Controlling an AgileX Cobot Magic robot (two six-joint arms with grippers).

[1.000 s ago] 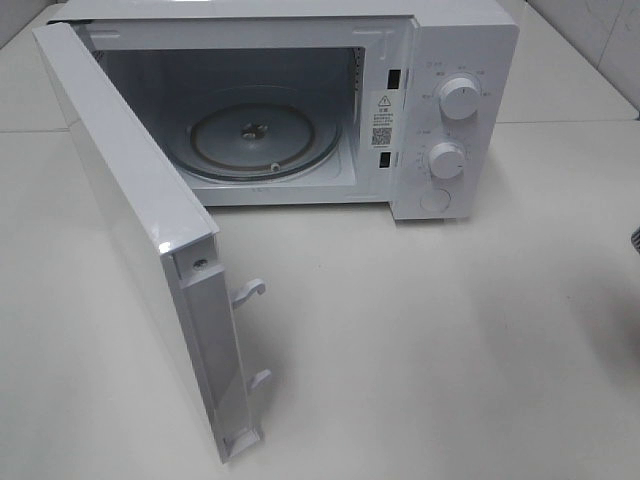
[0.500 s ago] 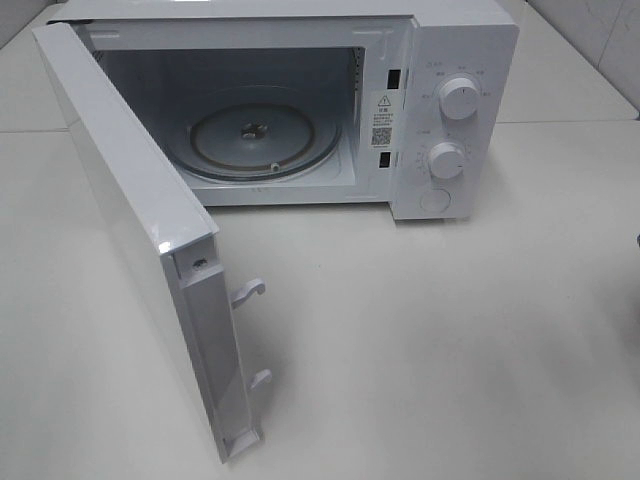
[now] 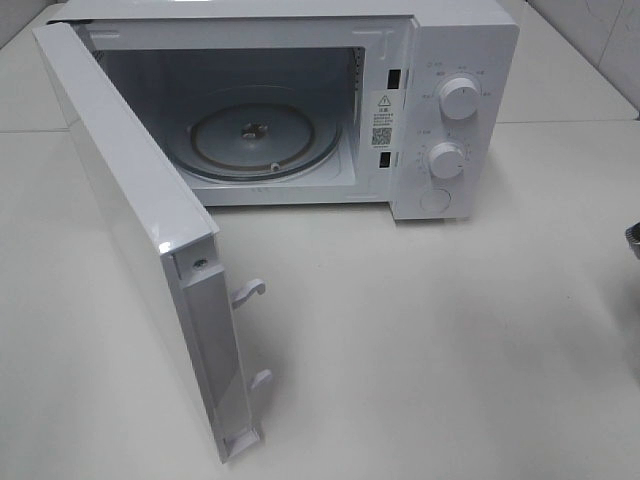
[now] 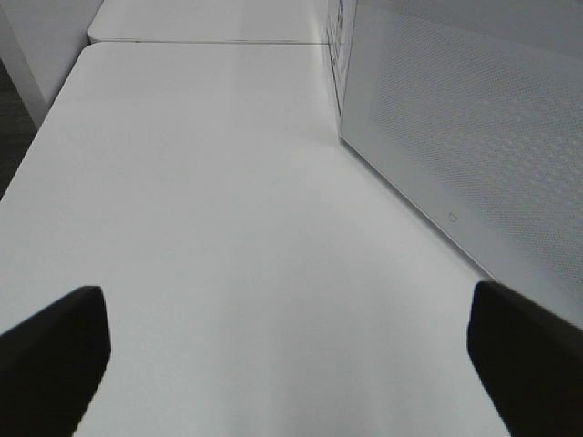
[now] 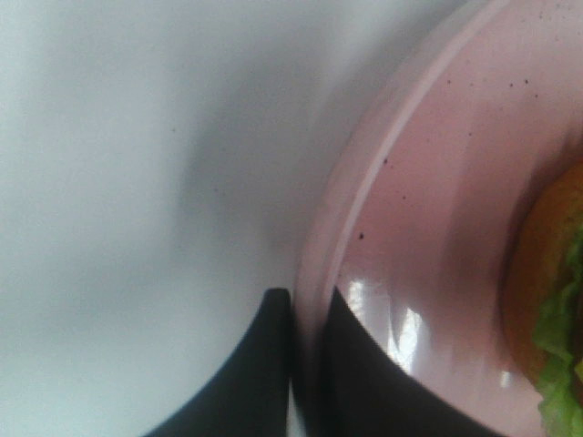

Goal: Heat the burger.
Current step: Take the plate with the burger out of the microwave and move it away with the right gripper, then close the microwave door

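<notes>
In the right wrist view the burger lies on a pink plate, cut off at the frame's edge; I see its orange bun and green lettuce. My right gripper is shut on the plate's rim, one finger on each side. In the high view only a dark sliver of the right arm shows at the right edge, and neither plate nor burger is visible there. My left gripper is open over the bare white table, holding nothing.
A white microwave stands at the back with its door swung wide open toward the front left. Its glass turntable holds nothing. The door's perforated panel is close beside the left gripper. Two knobs are on the right.
The dark sliver of the right arm at the right edge of the high view slid nearly out of frame and came back. Nothing else has moved.
</notes>
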